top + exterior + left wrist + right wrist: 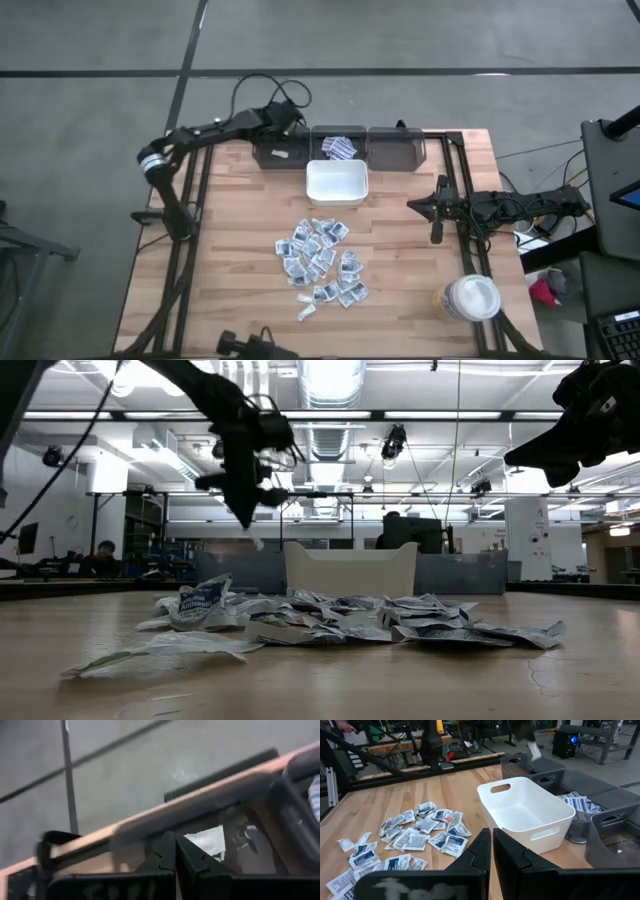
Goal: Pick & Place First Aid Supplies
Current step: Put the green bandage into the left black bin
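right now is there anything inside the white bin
No, the right wrist view shows the white bin with a bare interior, no sachets in it.

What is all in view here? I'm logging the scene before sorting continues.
table: one, light wood, under everything
dark bins: three, grey, in a row at the far edge
white bin: one, white, in front of the middle dark bin, empty
loose sachets: many, white with blue print, piled mid-table
binned sachets: several, white and blue, in the middle dark bin
tub: one, white, round, near right corner
person: one, far back in the room
left gripper: fingers shut, above the left dark bin
right gripper: fingers shut, raised over the table's right side
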{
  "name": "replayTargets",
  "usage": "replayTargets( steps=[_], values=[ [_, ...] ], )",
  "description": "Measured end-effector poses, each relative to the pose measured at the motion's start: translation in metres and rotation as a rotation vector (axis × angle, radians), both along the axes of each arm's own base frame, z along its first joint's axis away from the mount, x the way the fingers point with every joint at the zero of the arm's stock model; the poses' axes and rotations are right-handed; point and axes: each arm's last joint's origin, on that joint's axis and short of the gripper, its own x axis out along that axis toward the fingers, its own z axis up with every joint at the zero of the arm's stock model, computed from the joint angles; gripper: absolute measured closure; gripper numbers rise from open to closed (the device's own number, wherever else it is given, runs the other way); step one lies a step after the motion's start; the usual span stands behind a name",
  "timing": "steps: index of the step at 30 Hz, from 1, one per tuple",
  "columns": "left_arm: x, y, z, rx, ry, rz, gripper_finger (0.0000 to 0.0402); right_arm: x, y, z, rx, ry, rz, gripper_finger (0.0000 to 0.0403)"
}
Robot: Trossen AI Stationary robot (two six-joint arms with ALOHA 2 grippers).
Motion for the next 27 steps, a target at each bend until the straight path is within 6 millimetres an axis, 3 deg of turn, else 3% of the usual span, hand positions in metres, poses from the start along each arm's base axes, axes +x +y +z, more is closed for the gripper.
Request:
replayTargets(
  steps=[6,12,22,27],
  values=[
    [0.015,0.013,-0.042,-0.107,0.041,-0.022,0.0401,0.0,0.0,0.0,0.0,0.0,0.0,0.0385],
    [0.024,0.018,-0.067,-0.169,0.064,-0.036,0.0401,0.0,0.0,0.0,0.001,0.0,0.0,0.0385],
    [0.025,0.019,-0.072,-0.174,0.075,-0.043,0.0401,0.0,0.0,0.0,0.005,-0.001,-0.001,0.0385],
    [0.025,0.02,-0.071,-0.169,0.098,-0.075,0.0363,0.0,0.0,0.0,0.005,-0.001,0.0,0.0385]
  ],
)
